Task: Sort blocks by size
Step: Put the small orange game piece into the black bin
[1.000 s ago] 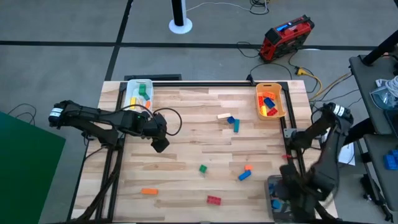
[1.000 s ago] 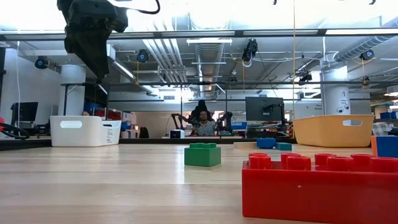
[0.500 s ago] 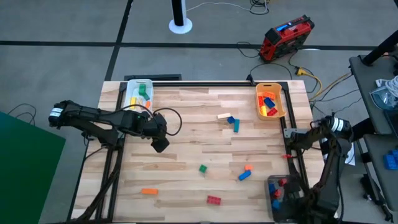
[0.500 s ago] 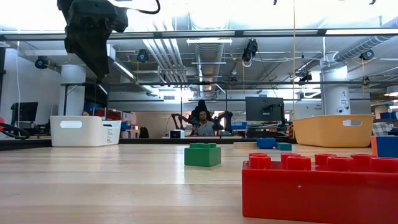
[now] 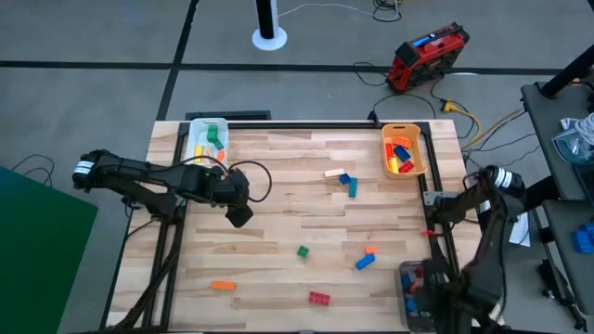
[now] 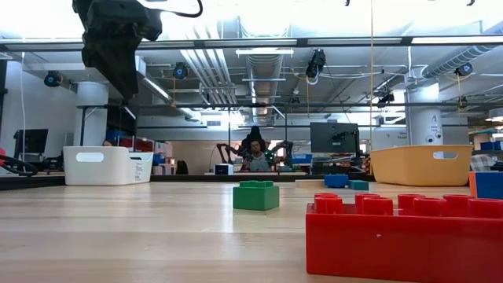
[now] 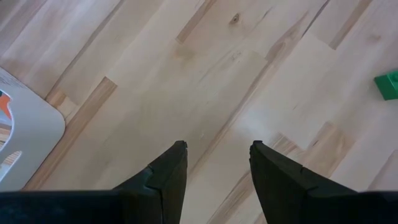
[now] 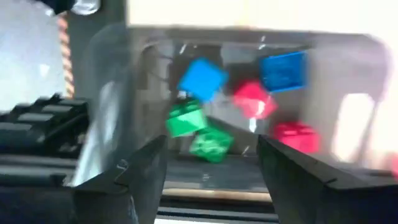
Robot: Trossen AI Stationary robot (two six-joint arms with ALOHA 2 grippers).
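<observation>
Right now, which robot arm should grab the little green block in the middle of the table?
Probably the left. The left gripper hangs open and empty above the table, and the green block shows in its wrist camera. The right gripper is open too, but over the grey bin at the table's right corner.

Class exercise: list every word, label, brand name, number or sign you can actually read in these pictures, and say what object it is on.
No text is legible in any view.
The red case on the floor beyond the table has a blue patch, too small to read.
The monitor in the room behind shows nothing readable.
The blocks and bins carry no visible lettering.
</observation>
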